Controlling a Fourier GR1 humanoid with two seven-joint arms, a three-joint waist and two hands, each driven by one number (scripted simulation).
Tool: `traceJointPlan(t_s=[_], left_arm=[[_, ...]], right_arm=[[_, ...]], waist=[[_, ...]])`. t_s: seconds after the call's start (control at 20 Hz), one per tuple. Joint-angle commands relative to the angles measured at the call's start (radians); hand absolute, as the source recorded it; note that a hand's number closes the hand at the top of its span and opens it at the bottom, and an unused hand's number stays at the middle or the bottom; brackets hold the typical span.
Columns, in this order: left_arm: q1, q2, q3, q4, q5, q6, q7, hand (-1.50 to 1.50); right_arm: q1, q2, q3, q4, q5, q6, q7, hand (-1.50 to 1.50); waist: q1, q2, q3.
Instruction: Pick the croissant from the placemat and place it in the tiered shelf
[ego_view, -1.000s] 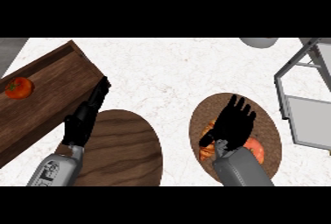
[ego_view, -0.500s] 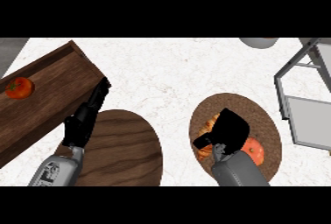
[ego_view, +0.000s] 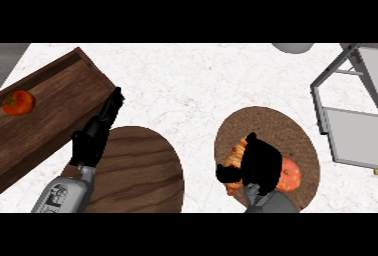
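A golden-brown croissant (ego_view: 238, 151) lies on the round brown placemat (ego_view: 277, 125) at the lower right. My right hand (ego_view: 260, 162) sits on top of it with fingers curled down and the thumb at its left side, hiding most of it. An orange-red fruit (ego_view: 292, 172) lies on the same mat, just right of the hand. The grey tiered shelf (ego_view: 347, 112) stands at the right edge. My left hand (ego_view: 97, 131) rests open at the left, fingers pointing up along the wooden tray's edge.
A dark wooden tray (ego_view: 52, 115) lies at an angle on the left with a tomato (ego_view: 18, 102) in it. A round wooden board (ego_view: 140, 170) sits under my left forearm. A grey-white object (ego_view: 293, 47) shows at the top edge.
My right hand has drawn back and lowered onto the croissant, its fingers going from stretched out to curled round it. The left hand has not moved.
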Motion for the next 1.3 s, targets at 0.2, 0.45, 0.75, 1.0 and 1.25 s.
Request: traceJointPlan(t_s=[0.2,0.45,0.75,1.0,1.25], left_arm=[[-0.004,-0.004,0.013,-0.003,-0.006,-0.001,0.011,0.00],[0.021,-0.014,0.009,0.016,-0.015,-0.010,-0.033,0.00],[0.054,-0.023,0.009,0.002,-0.022,-0.008,-0.040,0.00],[0.018,-0.012,0.035,0.018,-0.017,-0.020,-0.013,0.00],[0.025,0.009,0.060,0.032,-0.001,-0.046,-0.037,0.00]], right_arm=[[0.336,-0.124,0.133,-0.435,-0.156,-0.026,-0.240,1.50],[0.361,-0.141,0.050,-0.591,-0.220,-0.139,-0.325,1.50],[0.393,-0.136,0.039,-0.877,-0.218,-0.155,-0.296,1.50],[0.351,-0.103,0.078,-1.067,-0.091,-0.095,-0.143,1.50],[0.215,-0.174,-0.081,-1.088,-0.081,-0.002,-0.060,1.50]], waist=[[-0.021,0.003,0.003],[-0.017,0.006,0.004],[-0.011,0.005,0.003],[-0.016,0.004,0.001],[-0.022,0.004,-0.001]])
